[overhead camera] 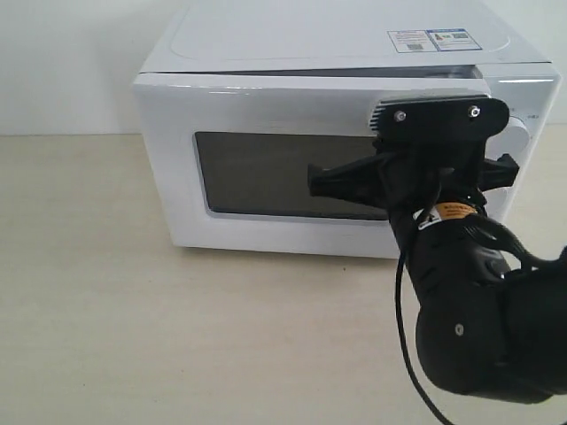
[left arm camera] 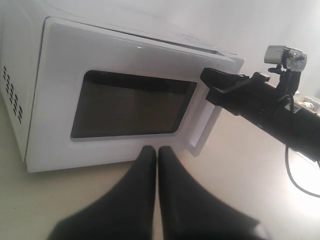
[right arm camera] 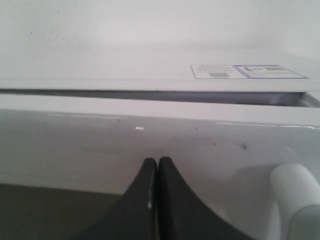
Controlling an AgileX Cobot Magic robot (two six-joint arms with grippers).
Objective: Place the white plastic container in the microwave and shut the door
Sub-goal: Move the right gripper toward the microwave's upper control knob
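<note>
The white microwave [overhead camera: 266,40] stands at the back of the table, with a sticker [overhead camera: 434,40] on top. Its door [overhead camera: 283,111] with the dark window [left arm camera: 130,105] lies almost flat against the front. A thin dark gap [right arm camera: 150,96] shows along its top edge. My right gripper [right arm camera: 158,161] is shut, tips against the door's white frame above the window, close to the bar handle [right arm camera: 295,187]. In the left wrist view its tips [left arm camera: 207,75] touch the door's upper corner on the handle side. My left gripper [left arm camera: 157,149] is shut and empty, low before the door. The white plastic container is out of view.
A round white dial [overhead camera: 516,133] shows behind the right arm's wrist camera mount [overhead camera: 434,119]. The right arm's black body [overhead camera: 487,336] and its cable [overhead camera: 407,345] fill the near right of the beige table [overhead camera: 133,310]. Vent holes [left arm camera: 12,95] mark the microwave's side.
</note>
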